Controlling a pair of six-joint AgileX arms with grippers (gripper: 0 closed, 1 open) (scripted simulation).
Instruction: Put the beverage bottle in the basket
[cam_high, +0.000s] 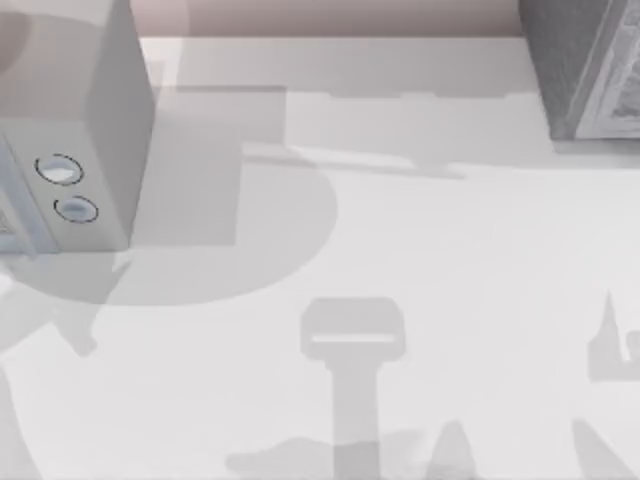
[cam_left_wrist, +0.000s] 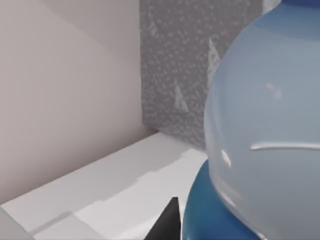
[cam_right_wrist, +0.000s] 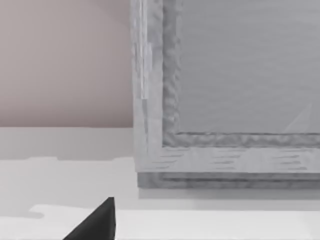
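The beverage bottle (cam_left_wrist: 265, 140) looms very close in the left wrist view, with a pale whitish rounded shoulder and a blue part (cam_left_wrist: 215, 220) beneath it. A dark tip of my left gripper (cam_left_wrist: 167, 222) pokes in right beside the bottle, and the bottle hides the rest of that gripper. A dark tip of my right gripper (cam_right_wrist: 97, 220) hangs over the white table, facing a grey rough-walled box (cam_right_wrist: 225, 100). The same kind of box stands at the table's back right (cam_high: 585, 70). I cannot tell whether it is the basket.
A grey appliance with two round knobs (cam_high: 70, 150) stands at the back left of the white table (cam_high: 450, 260). A speckled grey wall (cam_left_wrist: 175, 65) rises behind the bottle. Arm shadows lie along the table's front.
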